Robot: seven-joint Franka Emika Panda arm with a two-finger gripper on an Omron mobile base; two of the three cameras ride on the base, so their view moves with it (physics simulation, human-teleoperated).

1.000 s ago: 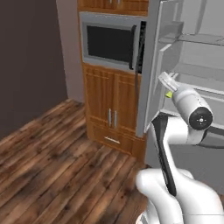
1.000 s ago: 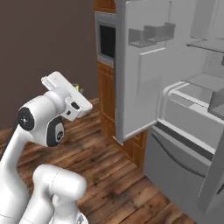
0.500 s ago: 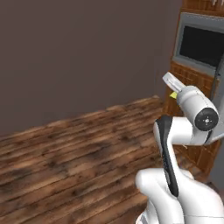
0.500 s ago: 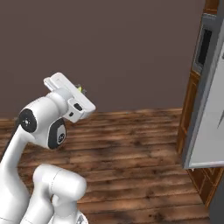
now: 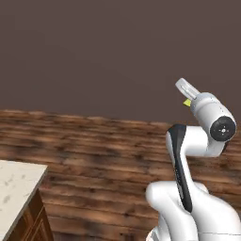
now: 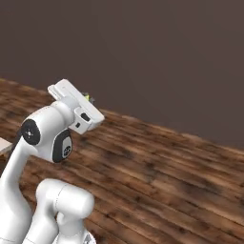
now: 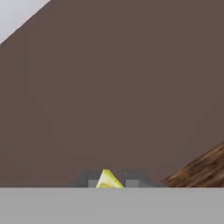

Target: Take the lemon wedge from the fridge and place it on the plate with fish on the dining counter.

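Now the fingers [image 7: 110, 180] are closed narrowly on the lemon wedge [image 7: 107, 180], a tiny yellow piece pinched between the two dark tips. Beyond the fingers stands a plain dark brown wall [image 5: 94, 56], and below them lies a wooden plank floor [image 6: 162, 167]. Well below and to the left of the fingers, a pale speckled table [image 5: 14, 188] corner shows.

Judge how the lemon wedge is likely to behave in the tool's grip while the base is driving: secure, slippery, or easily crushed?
The lemon wedge sits between the tool tips, so it probably holds for now. It looks tiny against the tool, so likely very light. Its tapered shape may let it squirt out if squeezed harder.
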